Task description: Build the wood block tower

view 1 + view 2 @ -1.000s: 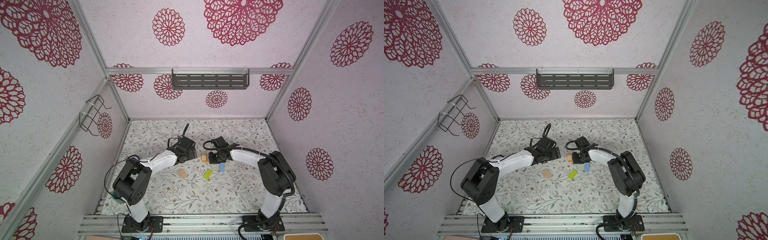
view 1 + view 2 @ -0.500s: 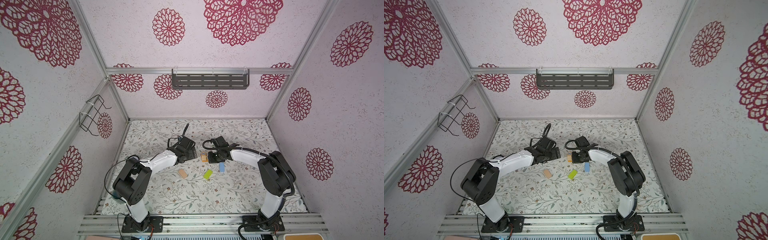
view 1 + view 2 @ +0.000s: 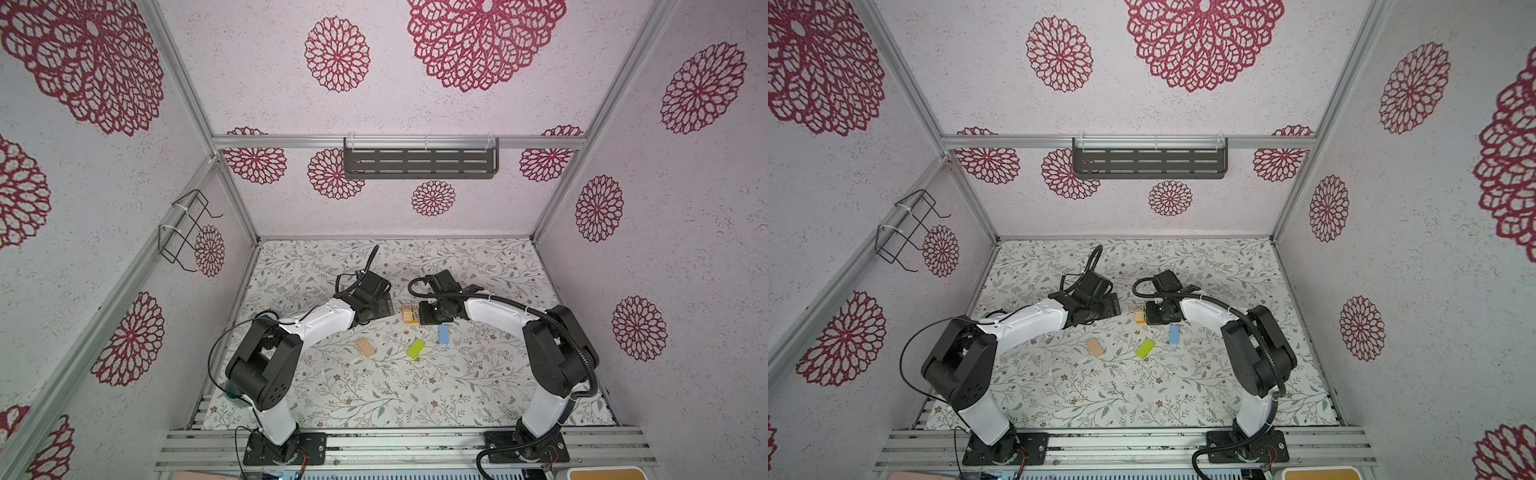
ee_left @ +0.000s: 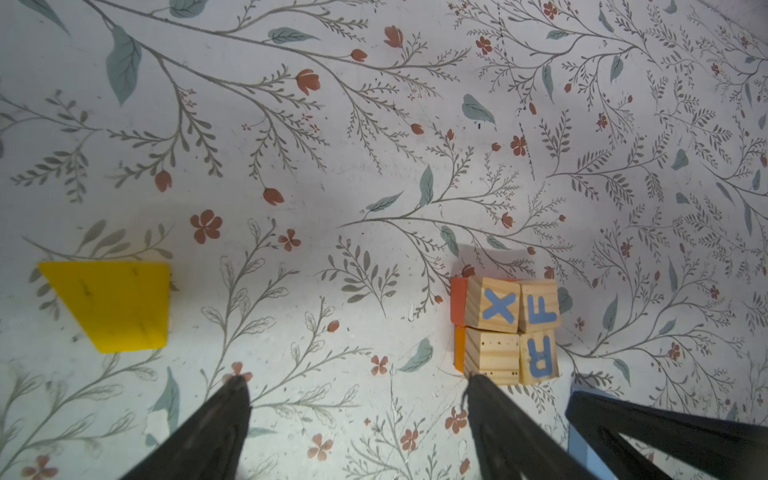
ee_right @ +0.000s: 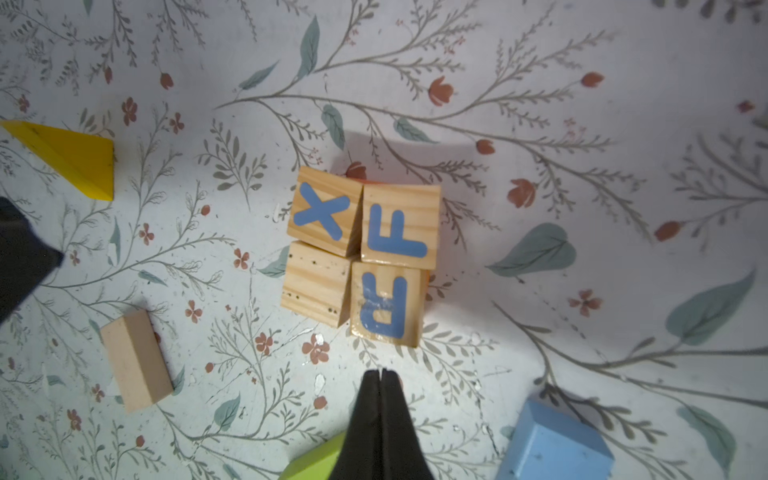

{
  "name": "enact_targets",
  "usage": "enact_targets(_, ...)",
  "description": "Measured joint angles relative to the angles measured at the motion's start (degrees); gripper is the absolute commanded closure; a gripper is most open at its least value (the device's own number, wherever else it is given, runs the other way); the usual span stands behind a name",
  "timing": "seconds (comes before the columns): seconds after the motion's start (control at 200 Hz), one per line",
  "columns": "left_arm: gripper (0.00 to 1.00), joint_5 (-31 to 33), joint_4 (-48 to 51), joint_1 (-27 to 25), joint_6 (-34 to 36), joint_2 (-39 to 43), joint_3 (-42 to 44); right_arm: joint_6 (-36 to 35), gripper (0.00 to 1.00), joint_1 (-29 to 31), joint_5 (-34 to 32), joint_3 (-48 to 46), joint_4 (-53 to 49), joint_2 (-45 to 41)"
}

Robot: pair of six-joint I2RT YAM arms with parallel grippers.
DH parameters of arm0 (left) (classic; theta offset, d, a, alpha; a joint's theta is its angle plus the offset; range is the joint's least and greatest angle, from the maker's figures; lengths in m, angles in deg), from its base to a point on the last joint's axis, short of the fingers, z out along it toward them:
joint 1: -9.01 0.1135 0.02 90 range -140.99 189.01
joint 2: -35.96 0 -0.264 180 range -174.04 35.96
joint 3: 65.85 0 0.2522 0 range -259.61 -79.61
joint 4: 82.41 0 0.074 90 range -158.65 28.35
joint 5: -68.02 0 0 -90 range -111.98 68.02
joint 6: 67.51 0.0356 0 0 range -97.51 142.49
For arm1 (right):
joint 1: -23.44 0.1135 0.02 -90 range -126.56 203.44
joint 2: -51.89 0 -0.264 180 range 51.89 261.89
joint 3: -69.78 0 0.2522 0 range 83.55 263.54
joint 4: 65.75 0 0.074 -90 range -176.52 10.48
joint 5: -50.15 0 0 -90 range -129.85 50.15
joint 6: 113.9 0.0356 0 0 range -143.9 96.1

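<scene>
The tower (image 3: 411, 313) (image 3: 1140, 312) is a square of natural-wood cubes (image 5: 361, 253), three lettered X, F and R and one plain, resting on orange blocks (image 4: 458, 303). In the left wrist view my left gripper (image 4: 357, 379) stands open over bare mat, one fingertip (image 4: 478, 380) right at the plain cube's edge. My right gripper (image 5: 381, 371) is shut and empty, a short gap from the R cube. A yellow block (image 4: 112, 305) (image 5: 70, 158) lies on the mat beyond the other left finger.
Loose on the mat nearer the front lie a tan block (image 3: 365, 347) (image 5: 135, 361), a lime green block (image 3: 416, 348) (image 3: 1145, 348) and a light blue block (image 3: 444, 335) (image 5: 552, 444). Both arms lean in low beside the tower.
</scene>
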Motion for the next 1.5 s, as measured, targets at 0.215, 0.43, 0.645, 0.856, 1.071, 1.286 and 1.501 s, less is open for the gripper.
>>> enact_targets(0.215,0.7,-0.81,-0.02,-0.22,-0.22,-1.97,-1.92,0.0,0.98,-3.78,1.05,2.08,-0.33,-0.2)
enact_targets(0.43,1.0,-1.97,0.04,-0.33,0.09,-6.23,-5.6,0.46,0.98,-7.32,5.05,2.45,1.62,0.31)
enact_targets(0.645,1.0,-3.43,0.24,-0.37,-0.02,-10.67,-9.33,0.98,0.97,-7.91,6.43,2.91,2.97,2.69)
enact_targets(0.856,1.0,-5.38,-0.59,-0.39,-0.46,-12.9,-11.15,2.12,0.97,-8.02,6.91,3.26,5.07,4.83)
enact_targets(1.071,1.0,-6.93,-1.33,-0.46,-1.09,-16.31,-11.41,3.19,0.97,-8.33,8.7,3.45,6.86,7.54)
enact_targets(1.286,1.0,-7.98,-1.77,-0.52,-1.55,-17.51,-12.33,3.54,0.97,-8.57,9.53,3.58,7.58,8.76)
enact_targets(1.501,1.0,-8.66,-2.45,-0.9,-2.01,-18.23,-13.84,3.56,0.97,-8.59,10.47,4.22,8.44,9.35)
